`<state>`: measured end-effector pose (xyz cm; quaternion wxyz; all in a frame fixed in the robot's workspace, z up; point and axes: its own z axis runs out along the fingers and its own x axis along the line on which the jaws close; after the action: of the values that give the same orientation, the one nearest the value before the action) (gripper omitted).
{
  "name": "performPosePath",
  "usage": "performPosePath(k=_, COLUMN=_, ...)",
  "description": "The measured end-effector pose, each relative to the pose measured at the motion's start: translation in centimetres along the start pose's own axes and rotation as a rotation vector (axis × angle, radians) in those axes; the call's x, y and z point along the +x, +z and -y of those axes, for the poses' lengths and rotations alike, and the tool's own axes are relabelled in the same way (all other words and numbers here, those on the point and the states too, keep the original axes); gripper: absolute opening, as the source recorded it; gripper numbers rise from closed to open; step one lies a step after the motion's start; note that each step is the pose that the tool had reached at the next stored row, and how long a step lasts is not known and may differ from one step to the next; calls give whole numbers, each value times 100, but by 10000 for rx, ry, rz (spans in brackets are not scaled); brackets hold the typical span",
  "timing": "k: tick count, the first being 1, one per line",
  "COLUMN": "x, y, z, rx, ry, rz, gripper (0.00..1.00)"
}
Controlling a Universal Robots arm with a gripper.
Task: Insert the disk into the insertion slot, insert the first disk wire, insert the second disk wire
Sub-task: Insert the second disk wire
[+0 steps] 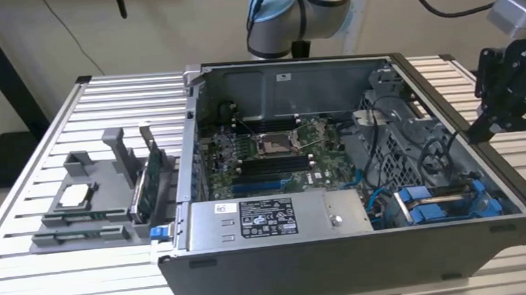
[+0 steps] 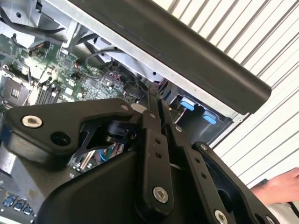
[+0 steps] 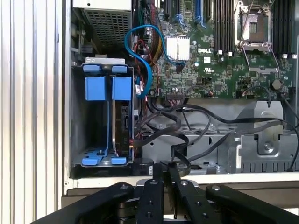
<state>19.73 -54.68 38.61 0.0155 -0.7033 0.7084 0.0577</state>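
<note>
The disk [image 3: 124, 126] stands on edge in the insertion slot [image 3: 79, 130], a grey drive bay at the case's corner, held in a bright blue carrier [image 3: 121, 87]; a second blue carrier [image 3: 96, 88] sits beside it. In the exterior view the disk [image 1: 449, 195] lies between blue frames at the case's near corner on the exterior view's right. A blue wire [image 3: 140, 51] and black wires [image 3: 187, 135] run close to the disk; I cannot tell whether any is plugged in. My gripper [image 1: 480, 133] [image 3: 166, 170] [image 2: 156, 105] hovers over the case's side wall, nearly shut, most likely with a black cable between its fingers.
The open case holds a motherboard [image 1: 273, 150] and a grey labelled power-supply box [image 1: 267, 217]. A grey fixture [image 1: 93, 199] with parts stands on the slatted table [image 1: 70, 283] at the exterior view's left. A person's hand [image 2: 280, 186] rests on the table beside the case.
</note>
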Motion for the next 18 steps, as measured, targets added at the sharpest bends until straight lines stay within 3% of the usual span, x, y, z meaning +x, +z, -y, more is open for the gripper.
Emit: performPosePath(k=18, x=67, y=18, z=-513, rx=-7, ry=1, rz=4, gripper=16)
